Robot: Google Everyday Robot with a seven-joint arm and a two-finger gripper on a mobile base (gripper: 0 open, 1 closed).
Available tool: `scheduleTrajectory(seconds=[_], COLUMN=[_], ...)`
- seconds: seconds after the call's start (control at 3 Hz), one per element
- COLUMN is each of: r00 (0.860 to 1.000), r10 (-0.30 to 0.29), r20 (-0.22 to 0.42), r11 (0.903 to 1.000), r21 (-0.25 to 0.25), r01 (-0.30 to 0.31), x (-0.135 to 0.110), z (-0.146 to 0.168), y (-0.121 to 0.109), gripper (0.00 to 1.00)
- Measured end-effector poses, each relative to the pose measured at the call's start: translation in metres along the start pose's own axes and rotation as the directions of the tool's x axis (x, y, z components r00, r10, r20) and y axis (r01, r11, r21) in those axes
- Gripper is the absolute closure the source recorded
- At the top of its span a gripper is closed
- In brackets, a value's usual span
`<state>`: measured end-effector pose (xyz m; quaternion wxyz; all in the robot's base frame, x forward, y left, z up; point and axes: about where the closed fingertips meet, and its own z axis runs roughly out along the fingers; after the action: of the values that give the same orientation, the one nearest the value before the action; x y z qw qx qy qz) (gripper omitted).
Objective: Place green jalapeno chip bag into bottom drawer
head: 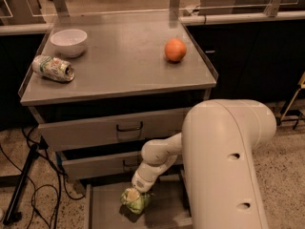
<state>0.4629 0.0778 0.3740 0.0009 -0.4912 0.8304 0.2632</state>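
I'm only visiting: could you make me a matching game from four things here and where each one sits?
Things: 1 white bowl; 2 orange; 3 crushed can; 4 green jalapeno chip bag.
Places: A in the bottom drawer, under the pincer; B right side of the cabinet top; C back left of that top; D on its side, left edge of that top.
Pairs: 1-C, 2-B, 3-D, 4-A.

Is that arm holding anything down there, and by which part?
The gripper meets the top of the green jalapeno chip bag in the bottom drawer; whether it grips cannot be told.
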Motion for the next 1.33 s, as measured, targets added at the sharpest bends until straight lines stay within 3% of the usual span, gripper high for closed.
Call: scheduleTrajectory(seconds=[0.67,1.33], r00=[0.999,0.990], r10=[0.034,0.141], r20=[-0.001,0.017], r11=[0.9991,0.9884], r21=[-0.025,-0.061], r01=[-0.034,-0.139], x=[0.009,0.037], z=[0.021,0.061], y=[-0.012,-0.048], gripper=[1.00,1.00])
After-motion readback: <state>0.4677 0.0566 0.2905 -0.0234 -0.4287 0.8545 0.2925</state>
